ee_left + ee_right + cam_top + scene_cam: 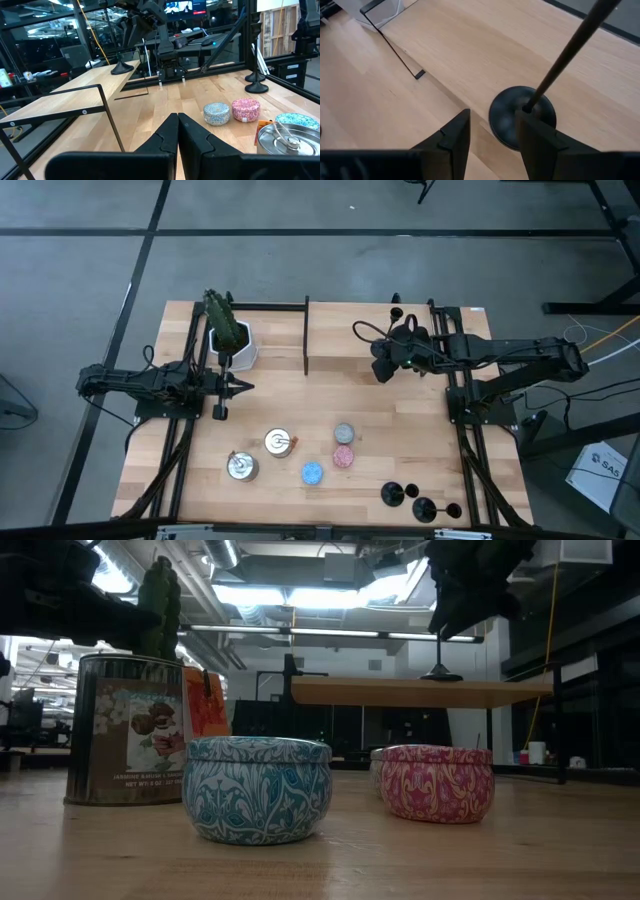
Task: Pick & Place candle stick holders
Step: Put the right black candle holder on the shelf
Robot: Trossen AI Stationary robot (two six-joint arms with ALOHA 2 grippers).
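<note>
Nearest tins: a blue patterned tin (pixel 257 788) sits closest in the low view, a pink patterned tin (pixel 436 781) a little behind it and to one side, both on the wooden table (pixel 400 430).

Right gripper: the right gripper (pixel 383 367) hangs over the far middle of the table, near the black divider bar (pixel 306 335). In the right wrist view its fingers (pixel 454 137) stand apart, with a candle stick holder (pixel 522 116) between them; its round black base is below and its thin stem slants away. Whether the fingers touch the holder, I cannot tell. The base looks to be on the raised wooden shelf.

Same holder, low view: its base (pixel 441 674) shows high up, under the dark gripper.

Other candle stick holders: two more (pixel 421 501) stand in a loose cluster at the near right corner of the table, well apart from the right gripper.

Left gripper: the left gripper (pixel 245 388) waits at the left side, just in front of the white pot with the cactus (pixel 228 330). In the left wrist view its fingers (pixel 167 136) are pressed together with nothing between them.

Silver tins: two closed silver tins (pixel 241 466) and (pixel 278 443) sit near the front centre, beside the coloured tins; a grey patterned one (pixel 344 433) lies just behind the pink.

Tall tin: a printed canister (pixel 124 730) stands behind the blue tin in the low view.
</note>
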